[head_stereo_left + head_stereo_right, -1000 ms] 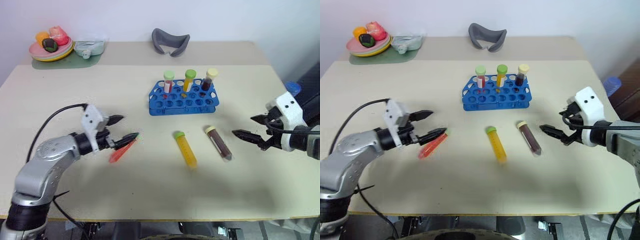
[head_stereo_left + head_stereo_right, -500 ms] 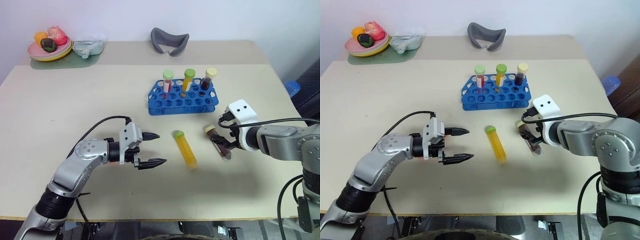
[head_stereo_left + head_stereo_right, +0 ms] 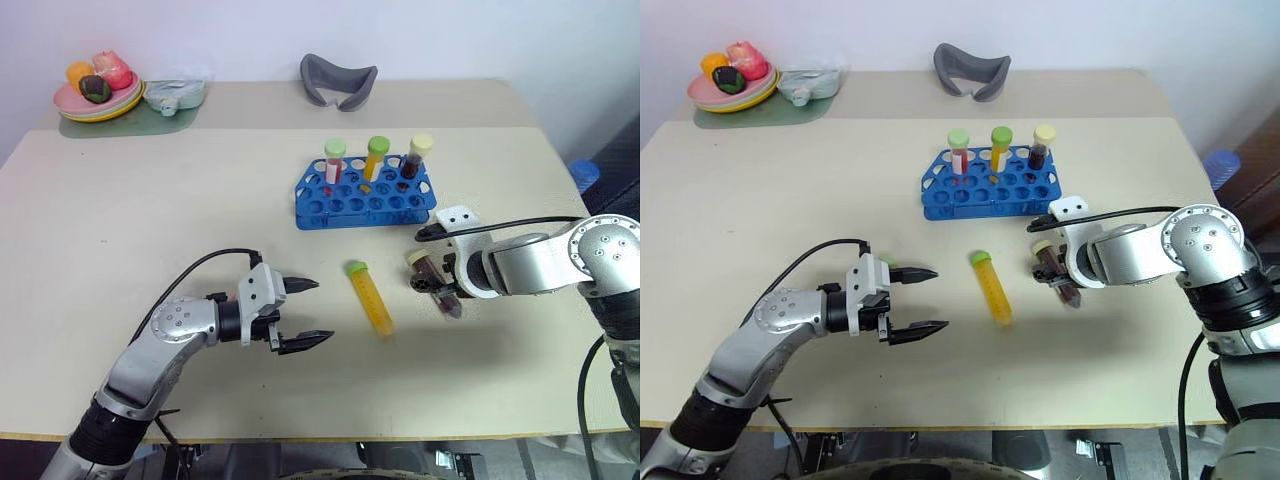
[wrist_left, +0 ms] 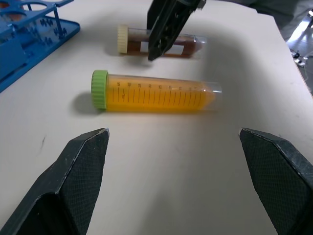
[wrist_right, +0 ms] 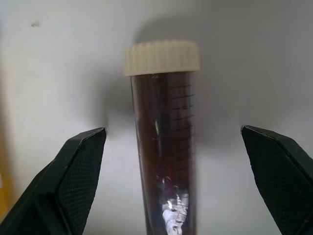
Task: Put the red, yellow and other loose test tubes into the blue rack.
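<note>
Tubes lie loose on the counter (image 3: 150, 220) in front of the blue rack (image 3: 366, 197). The yellow tube (image 3: 371, 299) has a green cap. It lies flat, with its cap toward the rack and its pointed tip toward the near edge of the counter, slanting a little to the right. The dark brown tube (image 3: 436, 285) has a cream cap. It lies flat too, just to the right of the yellow one and almost in line with it, cap toward the rack.

Three more tubes stand upright in the back row of the rack: a red one with a green cap (image 3: 334, 162), a yellow one with a green cap (image 3: 375, 159) and a dark one with a cream cap (image 3: 417, 159).

The right gripper (image 5: 176, 161) points down over the brown tube. Its jaws are wide apart, one on each side of the tube, not touching it.

The left gripper (image 3: 300, 314) sits low, left of the yellow tube, and points at it. Its jaws are wide apart and hold nothing.
</note>
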Robot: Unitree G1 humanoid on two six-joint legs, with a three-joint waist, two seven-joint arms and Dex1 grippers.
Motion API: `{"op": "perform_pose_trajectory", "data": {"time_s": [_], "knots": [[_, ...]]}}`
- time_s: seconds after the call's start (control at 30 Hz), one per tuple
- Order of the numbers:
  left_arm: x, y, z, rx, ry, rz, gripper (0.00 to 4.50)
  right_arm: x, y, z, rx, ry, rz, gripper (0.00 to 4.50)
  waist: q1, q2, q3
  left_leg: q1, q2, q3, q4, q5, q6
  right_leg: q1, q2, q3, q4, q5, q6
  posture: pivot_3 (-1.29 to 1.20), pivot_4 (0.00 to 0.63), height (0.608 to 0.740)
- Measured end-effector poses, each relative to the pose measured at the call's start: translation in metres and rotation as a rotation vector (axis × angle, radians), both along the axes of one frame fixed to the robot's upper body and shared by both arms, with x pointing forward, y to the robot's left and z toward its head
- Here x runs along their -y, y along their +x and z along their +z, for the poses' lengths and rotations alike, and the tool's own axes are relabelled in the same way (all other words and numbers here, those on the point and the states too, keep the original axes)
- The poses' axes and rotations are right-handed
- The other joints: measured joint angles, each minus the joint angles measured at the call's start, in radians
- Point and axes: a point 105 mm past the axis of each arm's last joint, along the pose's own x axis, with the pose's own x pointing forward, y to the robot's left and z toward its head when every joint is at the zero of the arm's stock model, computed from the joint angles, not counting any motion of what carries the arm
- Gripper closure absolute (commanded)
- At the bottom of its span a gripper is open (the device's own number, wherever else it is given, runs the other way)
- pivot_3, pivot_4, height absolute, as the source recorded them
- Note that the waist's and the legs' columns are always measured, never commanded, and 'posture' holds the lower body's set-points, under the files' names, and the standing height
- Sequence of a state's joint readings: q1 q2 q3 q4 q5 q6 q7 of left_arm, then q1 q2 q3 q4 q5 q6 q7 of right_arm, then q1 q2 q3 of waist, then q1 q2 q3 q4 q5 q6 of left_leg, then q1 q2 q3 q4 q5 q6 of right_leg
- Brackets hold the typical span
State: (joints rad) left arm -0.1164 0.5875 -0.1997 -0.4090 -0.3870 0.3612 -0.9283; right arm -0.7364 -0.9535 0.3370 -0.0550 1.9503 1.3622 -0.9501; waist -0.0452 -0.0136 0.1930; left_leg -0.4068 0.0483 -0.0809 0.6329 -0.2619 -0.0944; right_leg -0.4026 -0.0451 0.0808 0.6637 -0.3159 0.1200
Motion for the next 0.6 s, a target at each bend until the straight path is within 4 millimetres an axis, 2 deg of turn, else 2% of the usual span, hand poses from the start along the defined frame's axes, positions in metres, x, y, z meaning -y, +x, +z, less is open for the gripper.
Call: {"op": "perform_pose_trajectory", "data": {"time_s": [0.2,0.3,0.47,0.5,0.6], "knots": [[-0.002,-0.003,-0.003,0.003,-0.003,0.005,0.15,-0.003,0.01,0.004,-0.002,-0.037,-0.019,0.0,0.001,0.0,0.0,0.0,0.0,0.0,0.0,0.0,0.0,-0.001,0.0,0.0,0.0,0.0,0.0,0.0,0.15,0.74],[-0.001,-0.003,-0.003,0.011,-0.006,0.003,0.0,-0.006,0.011,0.003,-0.004,-0.039,-0.016,0.84,0.0,0.0,0.0,0.0,0.0,0.0,0.0,0.0,0.0,-0.001,0.0,0.0,0.001,0.0,0.0,0.0,0.15,0.74],[-0.002,-0.002,-0.002,0.016,-0.007,0.012,0.0,-0.013,0.01,0.002,-0.012,-0.02,0.004,3.38,0.002,0.001,-0.001,0.0,0.0,0.0,0.0,0.0,0.0,-0.001,0.0,0.0,0.001,0.0,0.0,0.0,0.15,0.74],[-0.002,-0.002,-0.002,0.015,-0.007,0.013,0.0,-0.013,0.01,0.002,-0.012,-0.021,0.005,3.68,0.002,0.001,-0.001,0.0,0.0,0.0,0.0,0.0,0.0,-0.001,0.0,0.0,0.001,0.0,0.0,0.0,0.15,0.74],[-0.002,-0.001,-0.002,0.016,-0.006,0.018,0.0,-0.013,0.01,0.002,-0.012,-0.019,0.008,3.71,0.002,0.0,-0.001,0.0,0.0,0.0,0.0,0.0,0.0,-0.001,0.0,0.0,0.001,0.0,0.0,0.0,0.15,0.74]]}}
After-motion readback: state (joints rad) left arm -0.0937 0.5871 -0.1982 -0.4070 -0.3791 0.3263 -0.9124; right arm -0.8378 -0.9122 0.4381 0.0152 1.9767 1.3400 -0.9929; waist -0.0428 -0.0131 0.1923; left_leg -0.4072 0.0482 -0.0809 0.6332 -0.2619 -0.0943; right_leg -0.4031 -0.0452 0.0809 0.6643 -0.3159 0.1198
